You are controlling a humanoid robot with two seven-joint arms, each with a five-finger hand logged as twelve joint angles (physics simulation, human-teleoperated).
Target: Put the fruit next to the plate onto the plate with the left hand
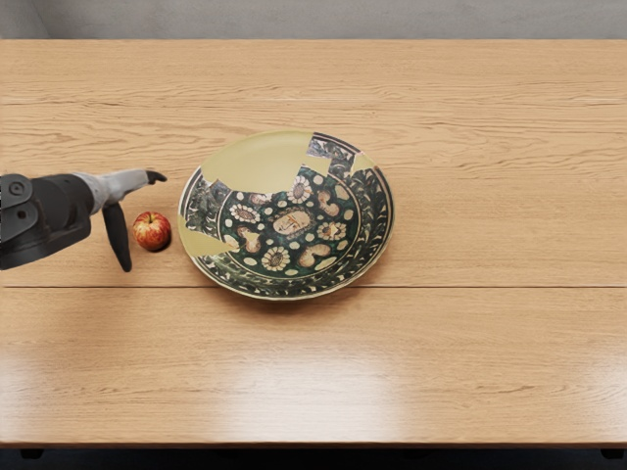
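A small red apple (152, 231) lies on the wooden table just left of a large patterned plate (362, 191), close to its rim without resting on it. My left hand (132, 211) comes in from the left edge, with its dark forearm behind it. Its fingers (119, 238) are spread: one points right above the apple, another hangs down just left of it. The hand holds nothing and sits a little to the left of the apple. The plate's dish is green and yellow with flower-like ornaments and carries nothing.
The wooden table (470, 352) stretches wide in every direction around the plate. Its back edge meets a grey wall at the top, and its front edge runs along the bottom of the view.
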